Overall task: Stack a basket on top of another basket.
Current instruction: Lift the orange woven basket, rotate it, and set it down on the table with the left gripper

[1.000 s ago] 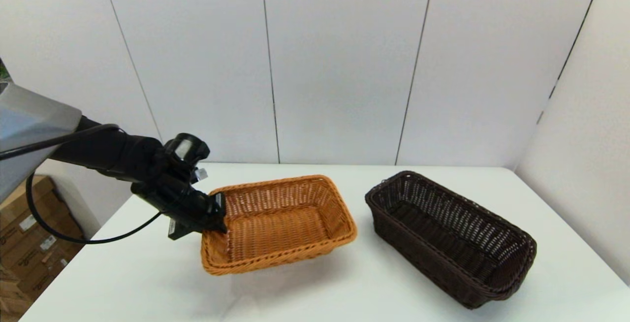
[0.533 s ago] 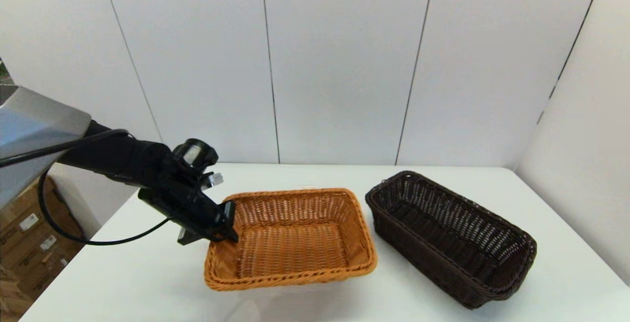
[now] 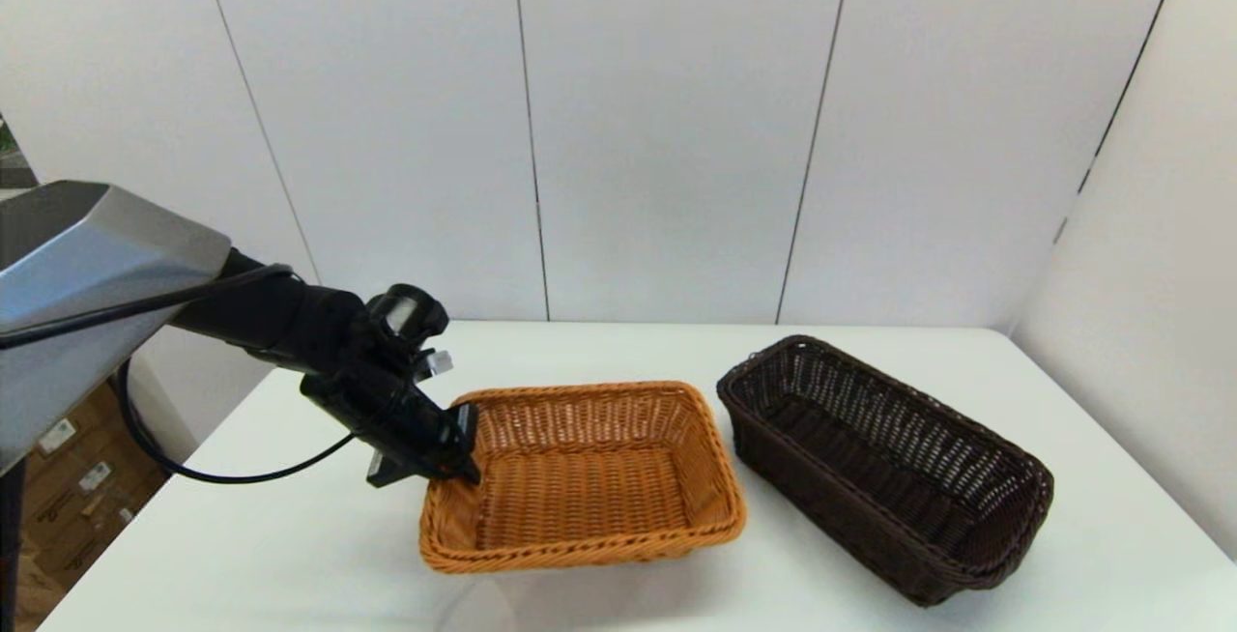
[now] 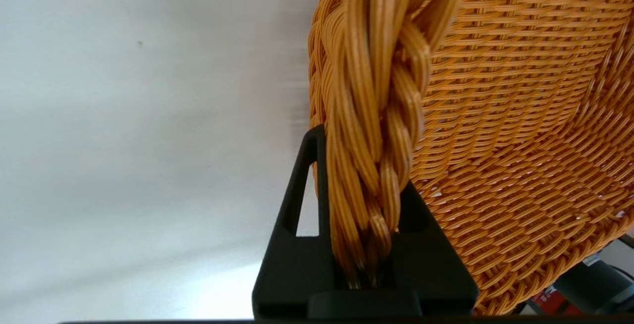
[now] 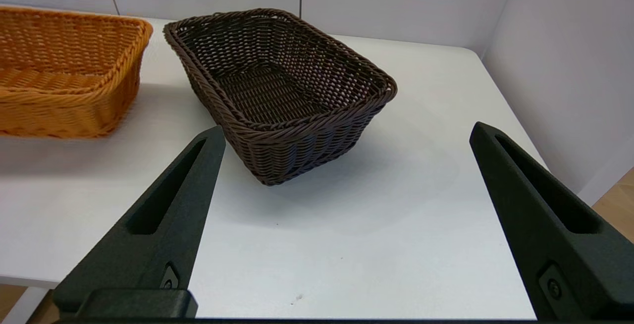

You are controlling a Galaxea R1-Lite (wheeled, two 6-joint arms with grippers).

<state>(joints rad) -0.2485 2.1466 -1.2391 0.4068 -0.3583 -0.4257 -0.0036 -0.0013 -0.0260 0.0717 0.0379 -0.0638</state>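
Note:
My left gripper (image 3: pixel 468 446) is shut on the left short end of the orange-tan basket (image 3: pixel 589 477). In the left wrist view its braided rim (image 4: pixel 376 116) is pinched between my black fingers (image 4: pixel 302 200). That basket sits level at the table's centre; whether it touches the table I cannot tell. To its right, a small gap away, the dark brown basket (image 3: pixel 889 458) stands on the table, empty. My right gripper (image 5: pixel 346 131) is open, back near the table's front edge, facing the dark brown basket (image 5: pixel 277 76), with the orange-tan basket (image 5: pixel 64 81) beyond to one side.
The white table (image 3: pixel 290 555) has wall panels close behind and a side wall (image 3: pixel 1140 303) along its right edge. Cardboard boxes (image 3: pixel 58 487) stand on the floor past the left edge.
My left gripper has carried the orange-tan basket rightward toward the dark brown one. The basket has gone from raised and tilted to lower and level.

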